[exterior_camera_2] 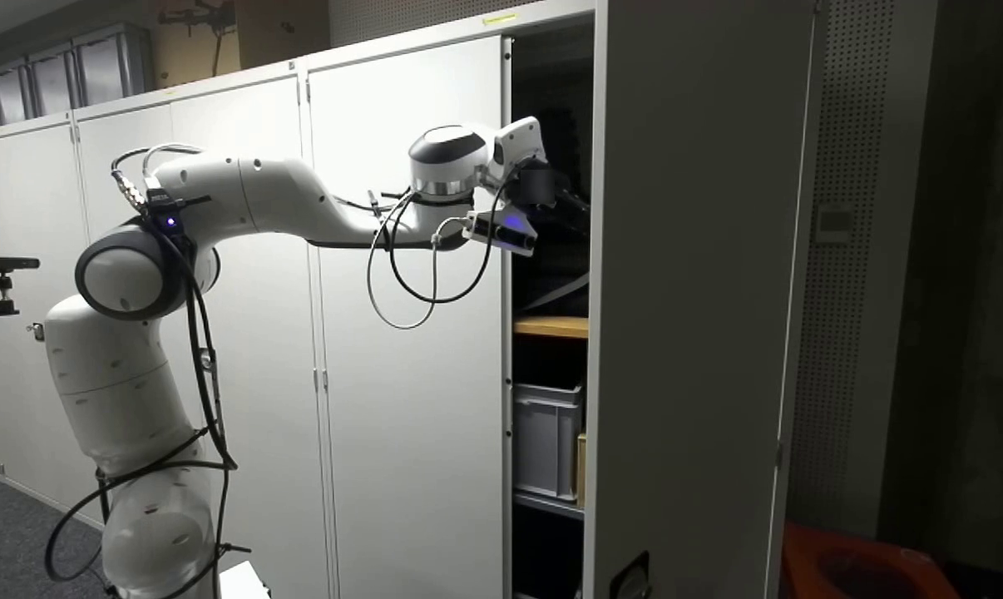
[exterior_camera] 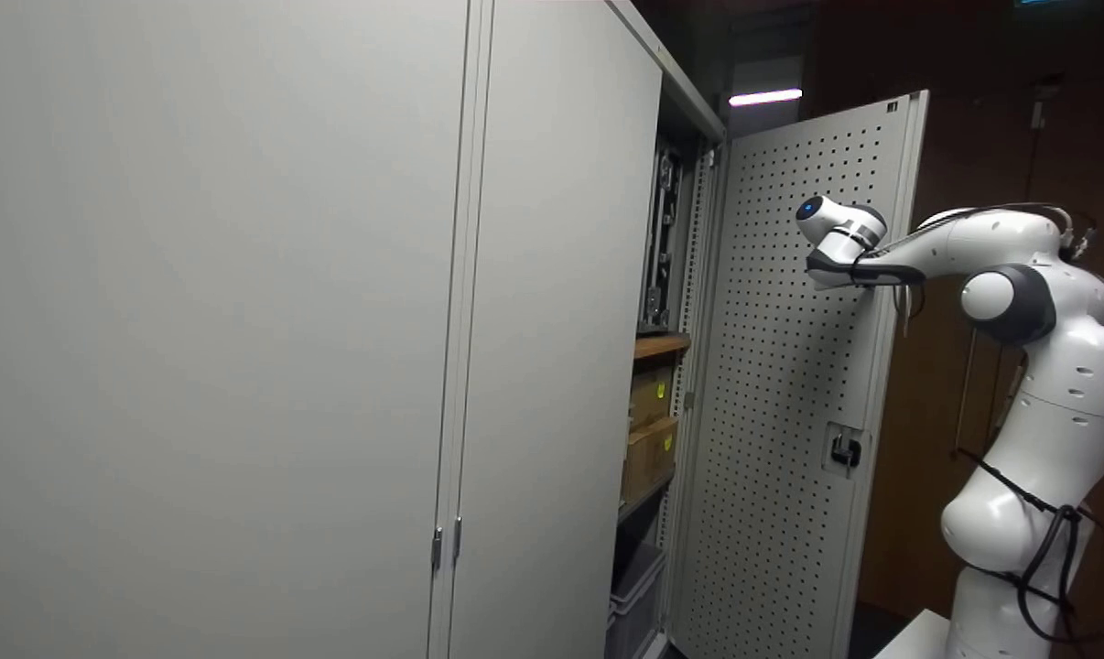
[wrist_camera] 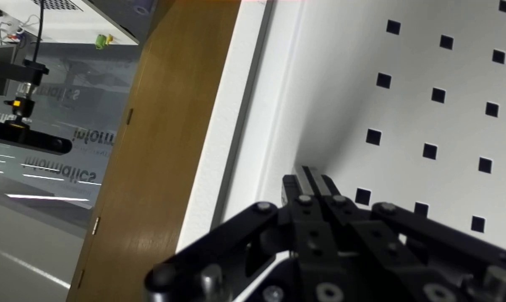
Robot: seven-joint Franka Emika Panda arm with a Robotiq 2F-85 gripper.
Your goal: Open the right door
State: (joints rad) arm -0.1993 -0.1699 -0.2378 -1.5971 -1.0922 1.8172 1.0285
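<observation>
The right door (exterior_camera: 776, 366) is a tall light-grey panel with a perforated inner face, and it stands swung out from the cabinet. Its small dark latch (exterior_camera: 846, 450) is at mid-height. In an exterior view its plain outer face (exterior_camera_2: 693, 274) shows, dark and shaded. In the wrist view the perforated face (wrist_camera: 349, 63) fills the right side. My gripper (wrist_camera: 306, 168) is shut with nothing between its fingers. Its tips are at the inner face near the door's free edge; I cannot tell whether they touch. The gripper (exterior_camera_2: 555, 195) is partly hidden behind the door edge in an exterior view.
The neighbouring plain door (exterior_camera: 561, 320) is closed. The opening shows a wooden shelf (exterior_camera_2: 551, 326), a grey bin (exterior_camera_2: 545, 441) and cardboard boxes (exterior_camera: 651, 458). An orange object (exterior_camera_2: 867, 566) lies beyond the door. A camera on a stand (exterior_camera_2: 2, 274) is near the arm.
</observation>
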